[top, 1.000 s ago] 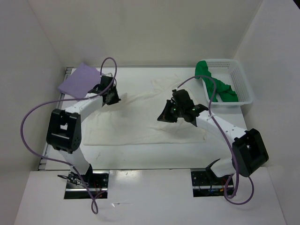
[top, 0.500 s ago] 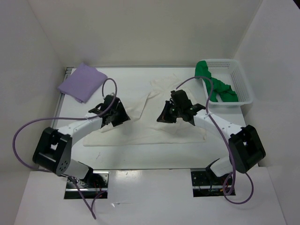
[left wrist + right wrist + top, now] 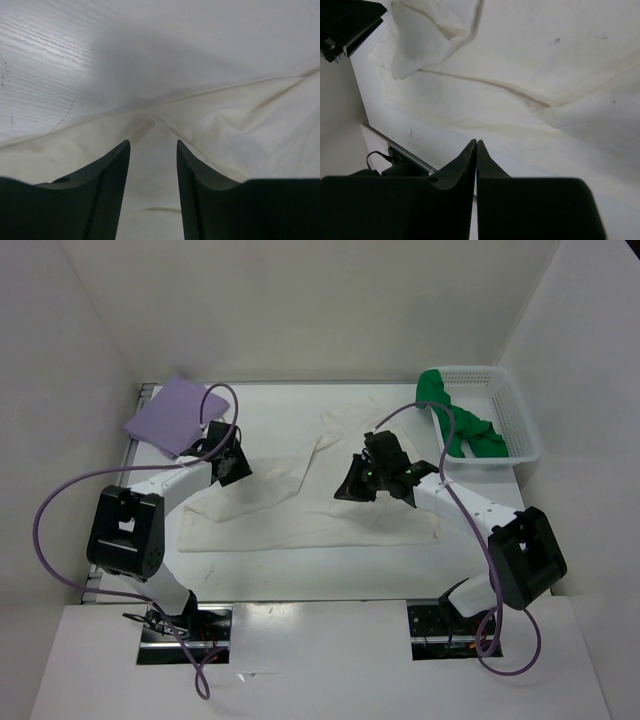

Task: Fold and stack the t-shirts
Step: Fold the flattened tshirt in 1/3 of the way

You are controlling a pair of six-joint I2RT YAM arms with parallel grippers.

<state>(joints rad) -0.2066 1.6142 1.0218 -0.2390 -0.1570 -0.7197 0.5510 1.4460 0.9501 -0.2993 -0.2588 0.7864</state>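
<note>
The white t-shirt [image 3: 320,520] lies spread across the middle of the table, with its left part folded over into a flap [image 3: 300,455]. My left gripper [image 3: 236,468] hovers over the shirt's left edge; in the left wrist view it [image 3: 152,145] stands open above the cloth [image 3: 225,125], holding nothing. My right gripper [image 3: 348,490] hangs over the shirt's centre; in the right wrist view it [image 3: 476,142] is shut and empty above the cloth [image 3: 485,115]. A folded lavender t-shirt [image 3: 175,415] rests at the far left corner. The green t-shirt [image 3: 460,425] lies bunched in the basket.
The white mesh basket [image 3: 515,405] sits at the far right corner. The metal table edge [image 3: 405,150] shows below the shirt in the right wrist view. Walls close in the table on three sides.
The left gripper swung in toward the middle, opened and let go of the white shirt's left part, which now lies folded over. It then drew back left. The right arm barely moved.
</note>
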